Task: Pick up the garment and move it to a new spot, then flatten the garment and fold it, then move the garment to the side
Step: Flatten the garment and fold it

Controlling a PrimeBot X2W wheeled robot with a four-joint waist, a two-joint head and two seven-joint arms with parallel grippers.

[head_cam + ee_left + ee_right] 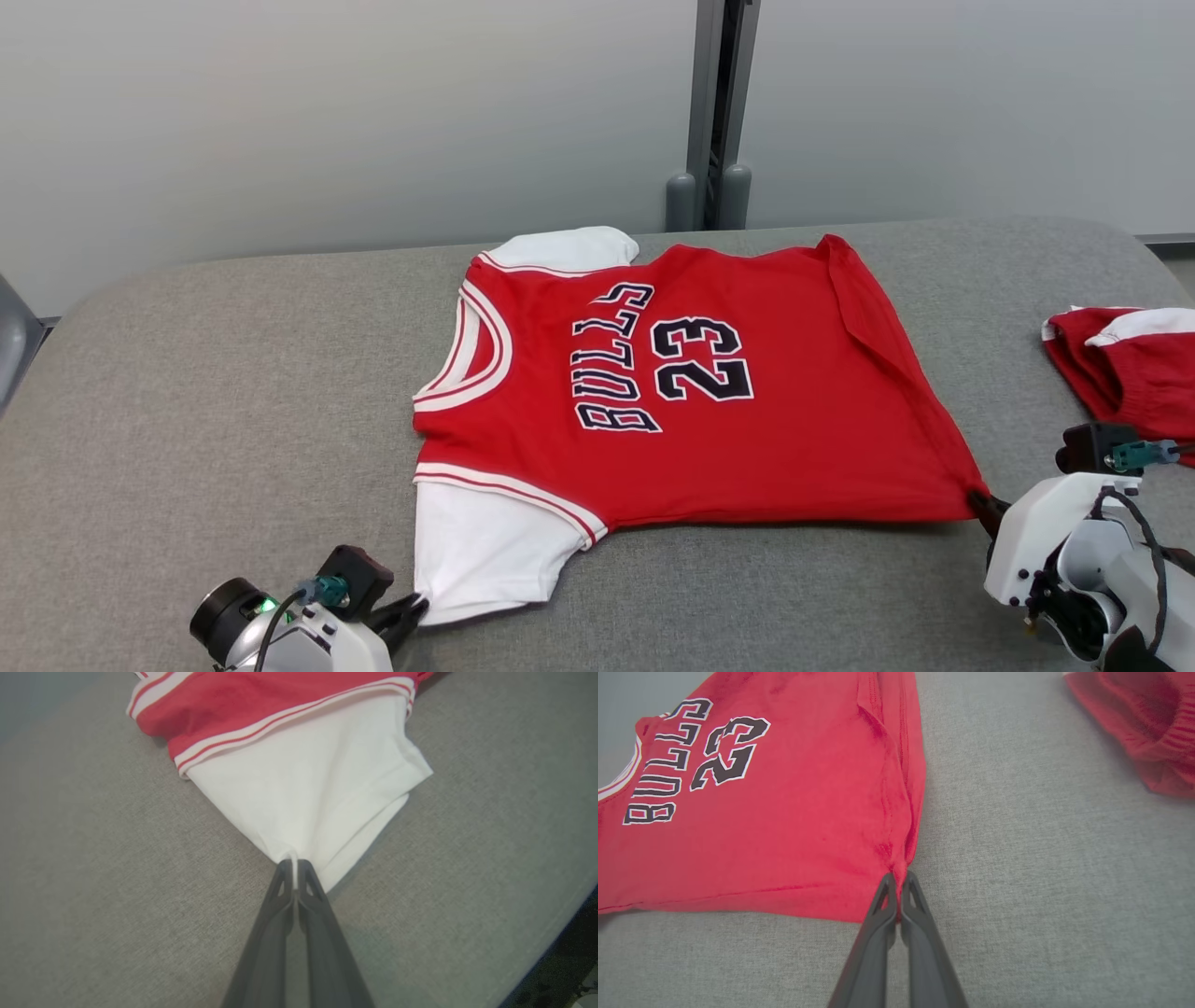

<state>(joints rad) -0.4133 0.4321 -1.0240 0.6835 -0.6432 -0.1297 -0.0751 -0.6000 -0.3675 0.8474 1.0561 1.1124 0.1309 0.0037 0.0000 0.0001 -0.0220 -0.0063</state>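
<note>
On the head view, the red jersey (pixel 747 448) lies spread across the middle of the grey table (pixel 187 373), collar toward my left. On the left wrist view, my left gripper (pixel 295 865) is clenched on the tip of its white sleeve (pixel 308 793). On the right wrist view, my right gripper (pixel 899 879) is clamped on the jersey's near hem corner.

A grey fabric-covered table (pixel 215 392) spans the head view. Near its right edge lies a bunched red cloth (pixel 1134 369) with white trim (what kind of clothing is unclear). Behind the table stands a pale wall (pixel 327 121), split by a dark grey post (pixel 714 103) with two rounded stubs (pixel 681 201) at its foot.
</note>
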